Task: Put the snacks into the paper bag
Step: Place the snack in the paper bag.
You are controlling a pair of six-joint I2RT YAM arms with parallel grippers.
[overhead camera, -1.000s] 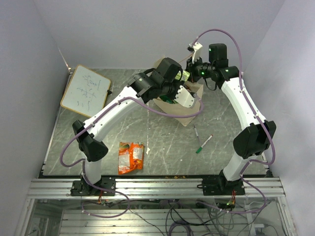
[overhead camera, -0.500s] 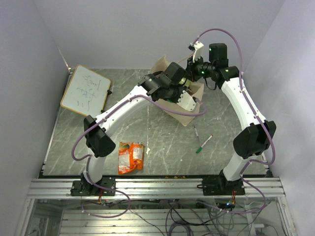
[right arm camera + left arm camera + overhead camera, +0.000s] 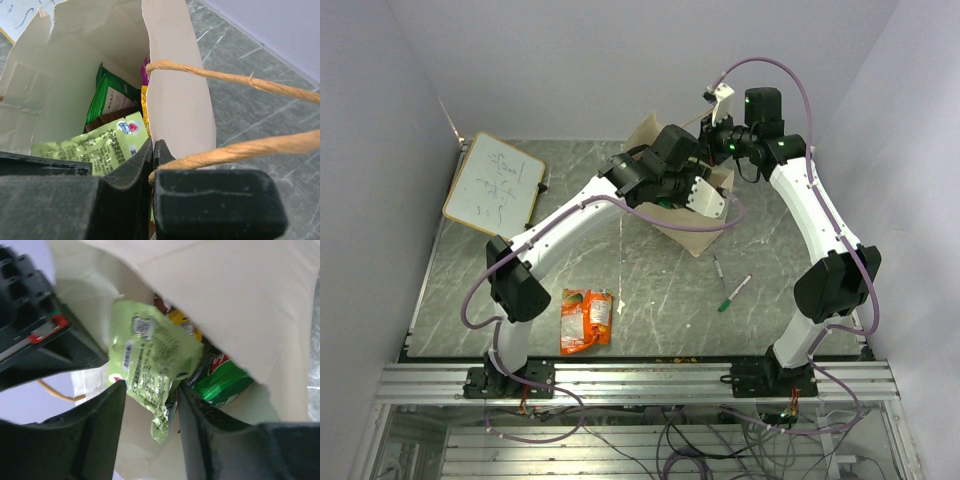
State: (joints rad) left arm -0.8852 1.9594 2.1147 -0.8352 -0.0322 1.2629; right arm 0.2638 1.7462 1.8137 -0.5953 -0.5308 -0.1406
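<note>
The paper bag (image 3: pixel 696 233) stands at the back of the table, mouth open. Over that mouth my left gripper (image 3: pixel 706 201) (image 3: pixel 151 407) is open. A small pale green packet (image 3: pixel 150 357) (image 3: pixel 95 146) hangs loose between the fingers, inside the bag. Deeper in lie a large green bag (image 3: pixel 224 378) (image 3: pixel 107 98), a yellow packet (image 3: pixel 183 323) and a purple pouch (image 3: pixel 146 64). My right gripper (image 3: pixel 154 150) (image 3: pixel 714 148) is shut on the bag's rim (image 3: pixel 177 100), beside the twisted handle (image 3: pixel 225 77). An orange snack bag (image 3: pixel 586 319) lies flat on the table near the left arm's base.
Two marker pens (image 3: pixel 719 271) (image 3: pixel 735 292) lie right of centre. A wood-framed whiteboard (image 3: pixel 495 183) sits at the back left. Walls close in on three sides. The left arm reaches across the middle of the table to the bag.
My left gripper has moved right over the bag mouth and opened, letting go of the pale green packet. The right gripper has stayed shut on the bag.
</note>
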